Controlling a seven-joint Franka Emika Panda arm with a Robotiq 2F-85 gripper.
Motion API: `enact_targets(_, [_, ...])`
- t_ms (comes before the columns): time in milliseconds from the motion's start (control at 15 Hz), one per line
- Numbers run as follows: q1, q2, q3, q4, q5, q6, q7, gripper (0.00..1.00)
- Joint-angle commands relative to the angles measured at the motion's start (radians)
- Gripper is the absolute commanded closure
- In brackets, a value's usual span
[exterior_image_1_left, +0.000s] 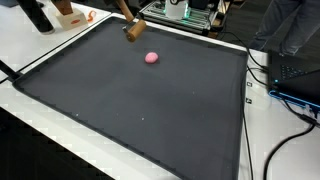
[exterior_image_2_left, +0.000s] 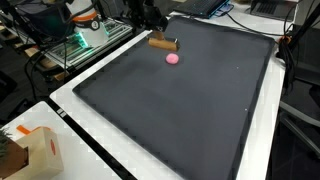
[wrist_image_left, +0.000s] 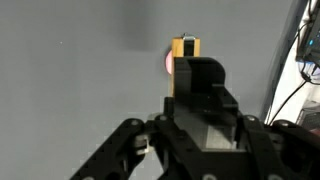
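Gripper (wrist_image_left: 198, 66) opening cannot be told; wooden tool (wrist_image_left: 185, 46) seen at its tip, pink ball (exterior_image_1_left: 151, 57) just beside.

We see a mat (exterior_image_1_left: 150, 110) lying on the bench (exterior_image_1_left: 40, 125) and covering most of it. In both exterior views a ball (exterior_image_1_left: 151, 57) sits on the mat, towards its far edge. A wooden tool (exterior_image_1_left: 133, 29) is just beside the ball, nearer that edge; it is held above the mat. In the wrist view the ball shows just left of the tool. A box (exterior_image_2_left: 30, 150) stands on the bench off the mat's corner, well apart from both. Cables (exterior_image_1_left: 285, 135) lie beside the mat.
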Motion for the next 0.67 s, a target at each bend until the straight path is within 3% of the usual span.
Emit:
enact_targets(0, [-0.035,0.064,0.012,0.032,0.055,0.028,-0.047,0.76])
enact_targets(600, [-0.068,0.154,0.044,0.076,0.049,0.084,0.007,0.76])
